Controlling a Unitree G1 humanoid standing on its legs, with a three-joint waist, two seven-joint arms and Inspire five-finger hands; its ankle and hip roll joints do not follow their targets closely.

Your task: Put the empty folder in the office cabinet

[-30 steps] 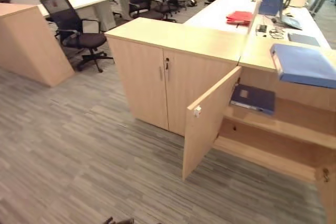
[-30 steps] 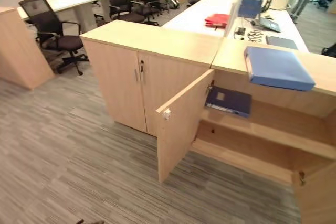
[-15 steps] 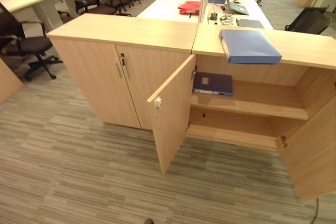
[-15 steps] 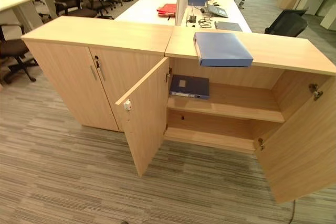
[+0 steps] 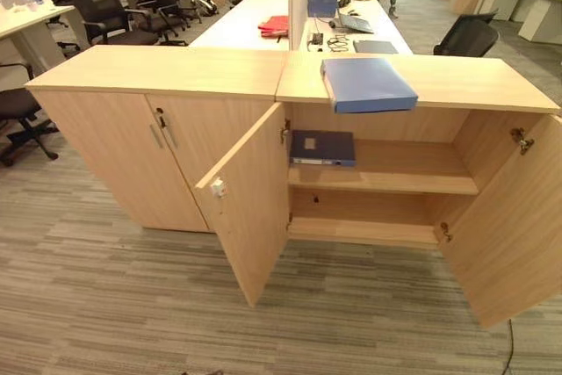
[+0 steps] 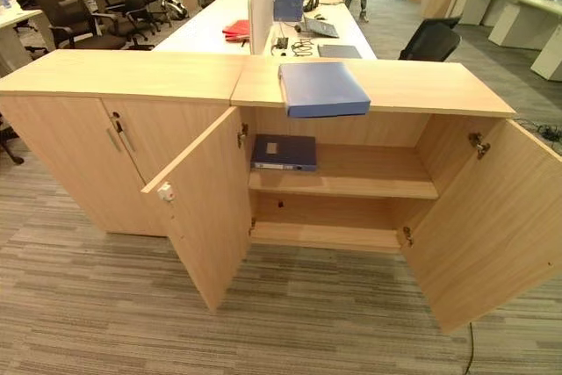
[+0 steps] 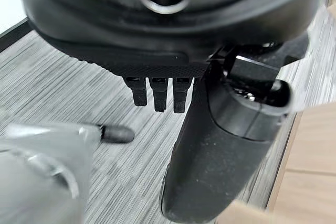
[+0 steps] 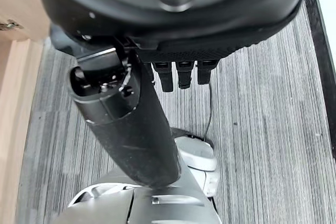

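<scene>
An office cabinet (image 5: 492, 217) stands with both doors swung wide, its shelves exposed. A blue folder (image 5: 367, 83) lies flat on the counter (image 5: 474, 85) above the opening, one corner jutting past the front edge; it looks thick, closed and untouched. A second, darker folder (image 5: 322, 147) already rests on the upper shelf (image 5: 413, 177), at its left end. The lower shelf is bare. Judging by this, the task has barely begun: the doors are open, but the folder is not yet grasped, lifted or shelved. The left hand (image 7: 157, 90) hangs over the carpet with fingers straight and holding nothing; the right hand (image 8: 181, 74) does likewise, fingers relaxed and apart from the thumb. Both are well away from the folder.
</scene>
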